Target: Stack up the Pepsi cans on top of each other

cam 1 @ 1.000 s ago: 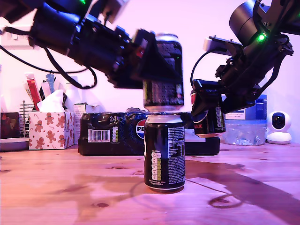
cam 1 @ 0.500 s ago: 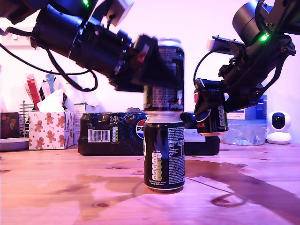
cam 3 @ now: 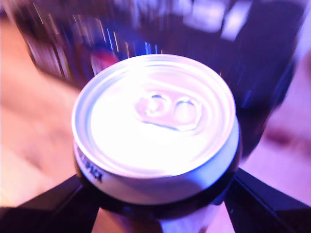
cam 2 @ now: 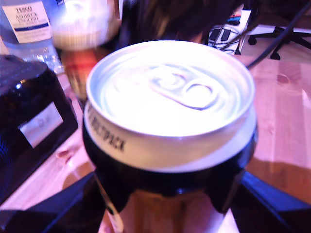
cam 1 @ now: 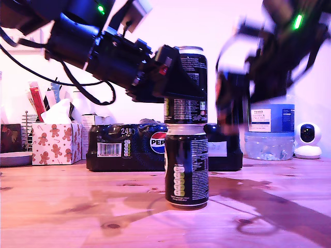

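The first hand (cam 1: 177,89) grips the upper can (cam 1: 190,109) by its sides, upright, so that its base meets the rim of the lower can (cam 1: 186,165) standing mid-worktop (cam 1: 77,206). The two appear to touch, though whether the upper one is seated cannot be told. At the exterior view's right, the blurred second hand (cam 1: 243,85) holds the third can (cam 1: 230,116) aloft, apparently ready to top the stack.

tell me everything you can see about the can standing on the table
The bottom can is a small black drink can with a silver top rim, white print and a column of coloured squares on its side. It stands upright on the wooden table, in front of the Pepsi pack. A second can, held in a gripper, appears to rest on its rim.
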`<action>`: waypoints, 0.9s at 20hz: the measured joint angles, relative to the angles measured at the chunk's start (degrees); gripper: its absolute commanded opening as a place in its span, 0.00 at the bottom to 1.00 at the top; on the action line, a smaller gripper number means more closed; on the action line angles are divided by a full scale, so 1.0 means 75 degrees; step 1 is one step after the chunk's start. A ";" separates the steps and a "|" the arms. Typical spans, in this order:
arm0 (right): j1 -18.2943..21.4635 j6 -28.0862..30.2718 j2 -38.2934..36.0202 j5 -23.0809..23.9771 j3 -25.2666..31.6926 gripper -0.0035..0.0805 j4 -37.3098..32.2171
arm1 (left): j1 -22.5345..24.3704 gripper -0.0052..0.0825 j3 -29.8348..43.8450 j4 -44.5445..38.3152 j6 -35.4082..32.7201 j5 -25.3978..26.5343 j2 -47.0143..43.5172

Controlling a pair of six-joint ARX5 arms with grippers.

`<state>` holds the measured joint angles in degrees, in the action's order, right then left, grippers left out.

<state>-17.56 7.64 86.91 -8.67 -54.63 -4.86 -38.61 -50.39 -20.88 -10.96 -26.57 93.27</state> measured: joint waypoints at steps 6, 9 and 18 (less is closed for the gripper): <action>0.0000 0.0003 -0.0662 -0.0058 0.0000 0.54 0.0335 | 0.0114 0.53 0.0000 -0.0096 0.0294 -0.0391 0.0073; 0.0000 -0.0009 -0.0968 -0.0350 0.0000 0.54 0.0452 | 0.0125 0.53 -0.0012 -0.0070 0.0382 -0.0466 0.0082; -0.0251 -0.0280 -0.2031 -0.0924 0.0000 0.54 0.0595 | 0.0125 0.53 -0.0338 0.0635 0.0315 -0.0475 0.0082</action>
<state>-19.44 5.54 71.68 -15.59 -54.63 -0.40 -37.67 -52.93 -16.12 -8.60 -30.13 93.89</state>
